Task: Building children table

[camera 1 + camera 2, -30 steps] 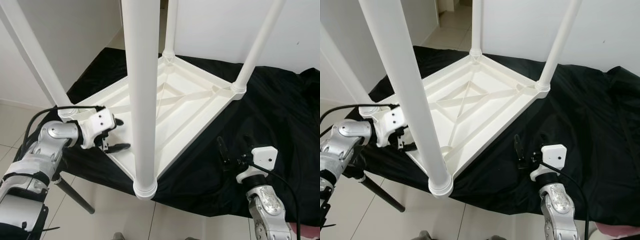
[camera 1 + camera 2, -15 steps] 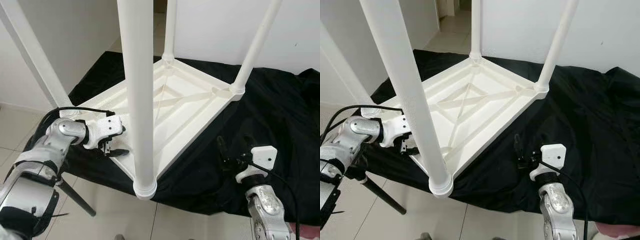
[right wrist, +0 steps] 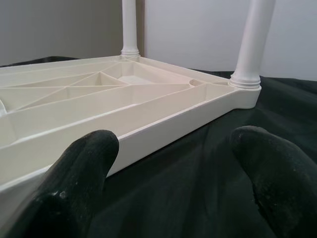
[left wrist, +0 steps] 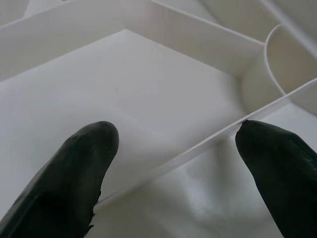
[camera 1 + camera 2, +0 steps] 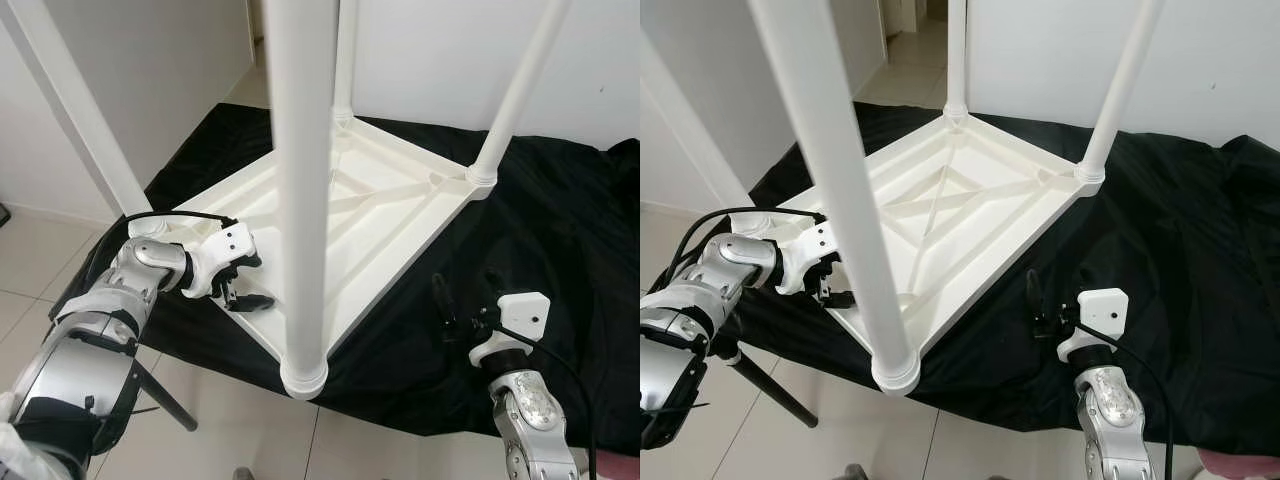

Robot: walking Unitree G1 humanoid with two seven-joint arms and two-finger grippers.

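An upturned white plastic children's table (image 5: 370,215) is lying on a black, softly creased cloth (image 5: 560,230) spread over the support beneath it. Its underside is facing up: a rectangular, smooth moulded tray stiffened by thin straight ribs, some running diagonally and crossing. Four round, smooth white legs are standing up from its four corners, each seated in a ringed collar; the nearest leg (image 5: 300,190) is rising at the corner closest to the camera, one leg (image 5: 75,110) at the robot's left corner, one (image 5: 520,90) at the right corner, and one (image 5: 345,55) at the far corner.

The left tool (image 5: 250,285), two long matt black fingers on a white wrist block, is reaching onto the table's near-left edge, between the left leg and the nearest leg. Its fingers (image 4: 74,168) are spread apart, released, straddling a thin upright rib of the tray without clamping it.

The right tool (image 5: 462,305) is hovering over the black cloth, just beside the table's near-right edge, between the nearest leg and the right leg. Its fingers (image 3: 84,173) are also parted and grasping nothing, pointing along the rim (image 3: 163,126) towards the right leg (image 3: 252,39).

Pale tiled floor (image 5: 220,420) is lying below the cloth's near edge.
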